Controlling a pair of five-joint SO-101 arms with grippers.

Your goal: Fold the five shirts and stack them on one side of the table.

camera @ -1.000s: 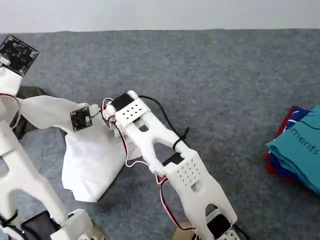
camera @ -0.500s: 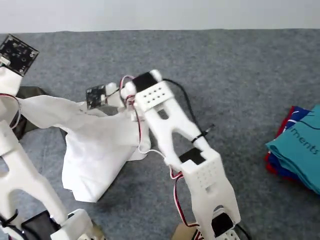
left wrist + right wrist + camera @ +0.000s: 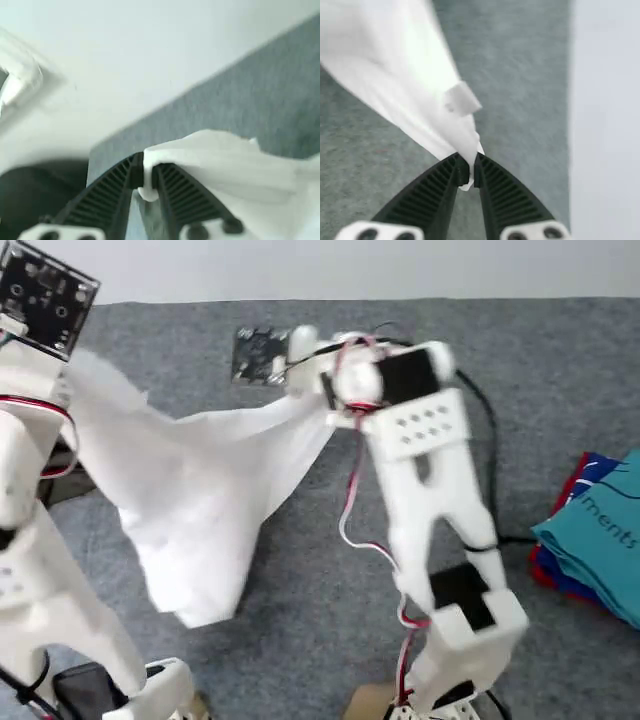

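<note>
A white shirt (image 3: 205,490) hangs stretched between both arms above the grey table. My left gripper (image 3: 145,175) is shut on one corner of the white shirt (image 3: 225,160), at the far left of the high view (image 3: 70,390). My right gripper (image 3: 467,172) is shut on another corner of the white shirt (image 3: 405,75), up near the table's far edge (image 3: 315,400). The cloth sags down toward the front. A stack of folded shirts (image 3: 595,535), teal on top with blue and red beneath, lies at the right edge.
A dark garment (image 3: 60,485) peeks out behind the left arm at the left edge. The grey carpeted table (image 3: 500,370) lies open between the right arm and the folded stack. A pale wall runs along the far side.
Both arms have lifted the white shirt off the table. The right gripper carried its corner up and away toward the far edge, pulling the cloth taut; the left gripper rose too.
</note>
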